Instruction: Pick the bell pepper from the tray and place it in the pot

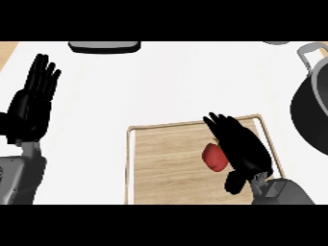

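Right robot hand (239, 146) is down over the wooden tray (165, 158), palm side turned toward the red bell pepper (213, 157), which sits on the tray's right half. From where I'm standing the fingers reach up past the pepper toward the tray's far edge, fairly straight, and the thumb pokes out below it near the wrist, so the pepper is tucked right against the palm side but I can't see anything actually curled around it. Looks like touching or just beside, honestly can't tell which, since the hand hides the pepper's right side. The pepper is sitting on the wood, not lifted as far as I can see. The pot (324, 108) is off to the right of the tray, dark inside with a grey rim and a handle loop at its far side, partly cut off by the edge of the view, well apart from the pepper. Left robot hand (33, 101) is over at the left edge of the white desk (166, 81), flat open with fingers pointing up, just resting there holding nothing. There's also a dark grey thing (104, 46) at the far edge of the desk, only partly visible.
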Robot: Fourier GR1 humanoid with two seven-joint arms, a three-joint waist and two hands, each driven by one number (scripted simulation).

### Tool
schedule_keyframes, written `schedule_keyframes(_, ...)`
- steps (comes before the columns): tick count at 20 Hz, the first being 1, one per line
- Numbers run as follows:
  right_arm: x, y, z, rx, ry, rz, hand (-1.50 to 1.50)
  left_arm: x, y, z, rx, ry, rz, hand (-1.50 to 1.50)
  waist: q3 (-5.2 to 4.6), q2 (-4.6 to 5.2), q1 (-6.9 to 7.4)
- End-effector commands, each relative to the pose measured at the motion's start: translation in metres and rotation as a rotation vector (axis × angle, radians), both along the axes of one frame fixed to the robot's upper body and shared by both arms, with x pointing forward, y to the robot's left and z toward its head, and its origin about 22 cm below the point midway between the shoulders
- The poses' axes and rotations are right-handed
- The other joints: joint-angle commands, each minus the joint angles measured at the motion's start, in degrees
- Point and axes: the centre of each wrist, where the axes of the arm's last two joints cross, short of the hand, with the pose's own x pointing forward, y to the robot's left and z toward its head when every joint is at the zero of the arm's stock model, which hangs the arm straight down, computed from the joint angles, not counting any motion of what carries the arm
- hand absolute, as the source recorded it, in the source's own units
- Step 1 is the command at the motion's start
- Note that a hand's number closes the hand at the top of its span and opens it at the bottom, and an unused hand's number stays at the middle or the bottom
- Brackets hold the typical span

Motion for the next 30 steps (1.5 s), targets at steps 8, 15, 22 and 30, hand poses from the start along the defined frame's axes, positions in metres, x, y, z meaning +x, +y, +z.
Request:
schedule_keyframes(8,-0.004,0.018,-0.058,0.014,0.009,0.026,-1.50,-0.008,-0.003,0.024,0.003,-0.002,-0.016,0.00,0.02,-0.04,0.09)
schedule_keyframes(15,0.011,0.021,-0.057,-0.002,0.002,0.228,1.50,-0.008,-0.002,0.012,0.012,-0.006,-0.020,0.00,0.02,-0.01,0.33)
schedule_keyframes(22,0.007,0.036,-0.065,-0.023,-0.055,0.227,1.50,0.000,0.004,-0.003,0.024,-0.001,-0.004,0.00,0.01,0.02,-0.06)
schedule_keyframes(30,-0.005,0.040,-0.017,-0.054,-0.264,0.129,1.50,0.008,-0.015,0.009,0.004,0.007,0.016,0.00,0.00,-0.15,-0.56)
